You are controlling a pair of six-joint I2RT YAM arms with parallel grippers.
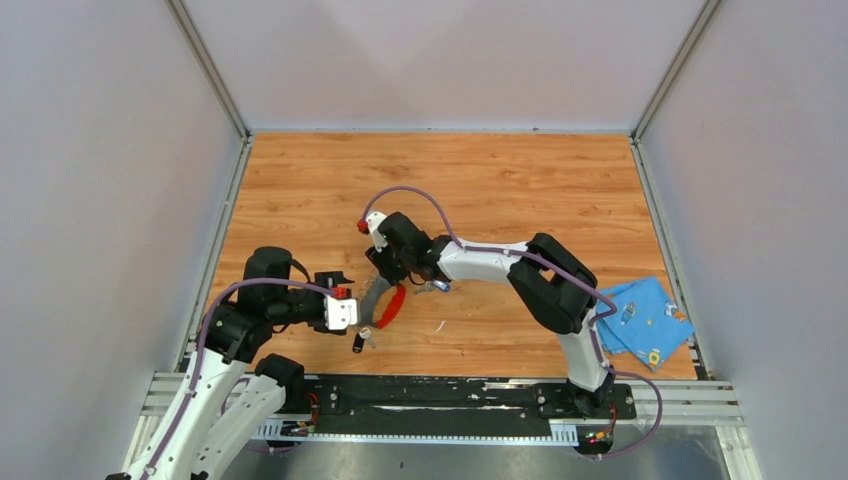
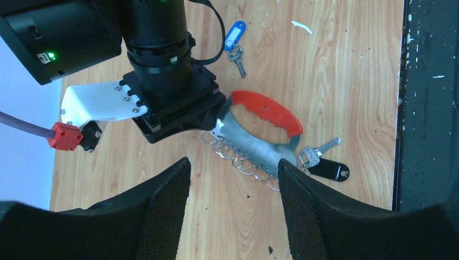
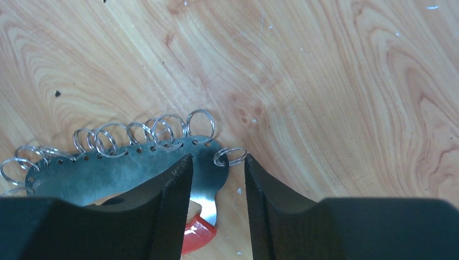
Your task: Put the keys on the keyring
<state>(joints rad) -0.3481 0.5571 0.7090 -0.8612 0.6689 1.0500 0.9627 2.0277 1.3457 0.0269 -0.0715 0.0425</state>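
Note:
The keyring (image 2: 268, 111) lies flat on the wood: a red curved handle on a grey metal plate (image 3: 103, 170) with a row of split rings (image 3: 162, 130). It also shows in the top view, keyring (image 1: 392, 305). My right gripper (image 3: 216, 162) is open and straddles the plate's end, where one split ring (image 3: 229, 157) sits between its fingers. My left gripper (image 2: 234, 179) is open high above the table near the keyring. The black-headed key (image 2: 327, 169) lies by the plate's other end. The blue-headed key (image 2: 234, 35) lies apart, just in front of the right arm.
A blue cloth (image 1: 645, 315) lies at the right edge of the table (image 1: 500, 190). The black front rail (image 2: 427, 108) borders the wood close to the black key. White walls enclose the table on three sides.

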